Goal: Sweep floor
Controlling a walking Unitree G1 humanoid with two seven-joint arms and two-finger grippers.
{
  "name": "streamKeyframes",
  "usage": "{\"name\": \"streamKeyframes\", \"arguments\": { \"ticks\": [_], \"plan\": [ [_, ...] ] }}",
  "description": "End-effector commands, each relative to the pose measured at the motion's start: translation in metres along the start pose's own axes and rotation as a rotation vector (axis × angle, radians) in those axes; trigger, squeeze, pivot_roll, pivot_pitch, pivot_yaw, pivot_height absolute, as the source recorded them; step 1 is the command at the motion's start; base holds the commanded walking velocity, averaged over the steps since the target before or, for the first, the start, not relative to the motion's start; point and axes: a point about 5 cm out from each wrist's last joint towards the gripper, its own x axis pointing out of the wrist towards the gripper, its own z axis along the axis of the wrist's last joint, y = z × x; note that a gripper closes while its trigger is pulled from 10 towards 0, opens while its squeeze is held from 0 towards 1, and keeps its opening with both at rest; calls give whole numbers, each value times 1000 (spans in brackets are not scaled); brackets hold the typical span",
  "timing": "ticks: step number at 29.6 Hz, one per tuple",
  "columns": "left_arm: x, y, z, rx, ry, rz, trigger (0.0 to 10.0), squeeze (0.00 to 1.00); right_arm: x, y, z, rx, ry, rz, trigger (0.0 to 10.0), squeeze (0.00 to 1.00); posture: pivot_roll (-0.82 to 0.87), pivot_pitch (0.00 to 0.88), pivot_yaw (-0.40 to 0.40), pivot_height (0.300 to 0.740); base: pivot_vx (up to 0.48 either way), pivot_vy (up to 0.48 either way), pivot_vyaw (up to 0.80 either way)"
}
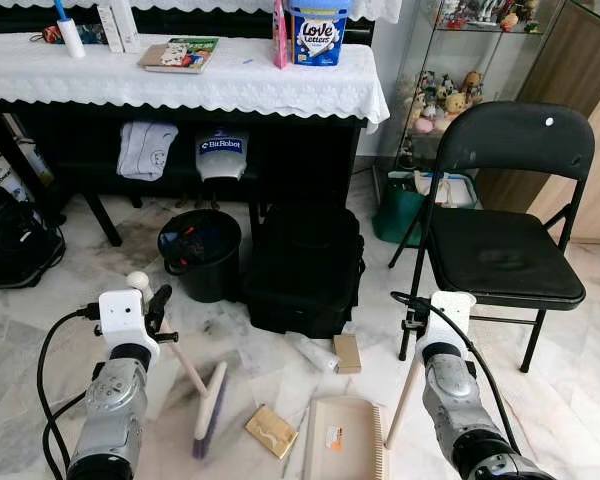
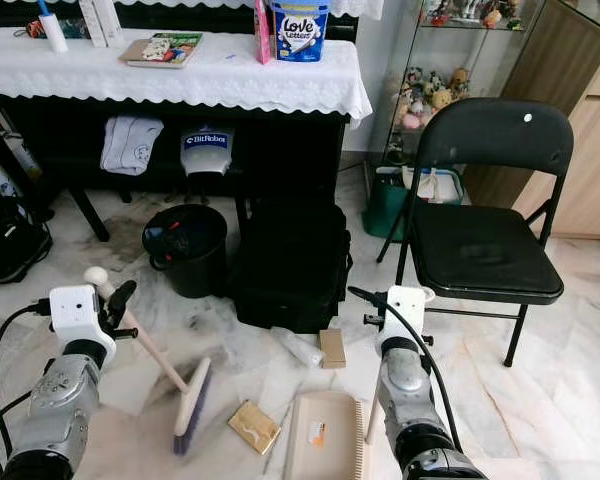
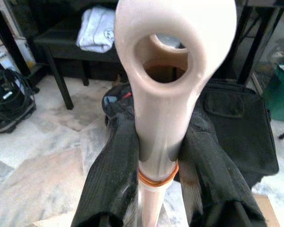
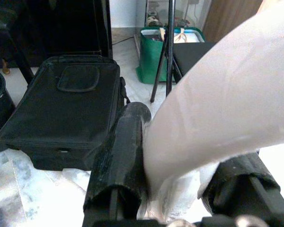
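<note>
A beige hand brush (image 1: 210, 408) rests with its bristle head on the marble floor, its long handle (image 3: 161, 118) slanting up to my left gripper (image 3: 158, 156), which is shut on it. My right gripper (image 4: 180, 156) is shut on the pale handle (image 1: 405, 390) of a beige dustpan (image 1: 345, 440) lying flat on the floor in front of me. Between brush and dustpan lies a golden packet (image 1: 271, 431). Just beyond the pan are a small cardboard box (image 1: 347, 352) and a clear plastic wrapper (image 1: 308, 350).
A black bin (image 1: 200, 252) and a black bag (image 1: 305, 270) stand ahead under a table with a white lace cloth (image 1: 180, 85). A black folding chair (image 1: 505, 255) is at the right, with a green bag (image 1: 400, 212) behind it. Dark gear and cables (image 1: 15, 245) lie at the left.
</note>
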Motion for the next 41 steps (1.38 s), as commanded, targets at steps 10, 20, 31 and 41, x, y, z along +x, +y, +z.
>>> {"name": "streamKeyframes", "arguments": {
  "ticks": [10, 20, 31, 41],
  "plan": [
    [-9, -3, -23, 15, 151, -148, 10000, 0, 1, -3, 1, -42, -13, 5, 10000, 0, 45, 50, -25, 740, 0, 0, 0],
    [-16, -6, -20, -127, 276, -439, 10000, 0, 0, 1, -1, -39, -9, 14, 10000, 0, 62, 55, -29, 740, 0, 0, 0],
    [-16, -13, 12, -402, 232, -578, 10000, 0, 1, 0, -1, -38, -11, 14, 10000, 0, 64, 57, -32, 740, 0, 0, 0],
    [0, -3, 43, -290, 71, -415, 10000, 0, 3, 4, 8, -25, -48, 23, 10000, 0, 61, 49, -31, 740, 0, 0, 0]
  ]
}}
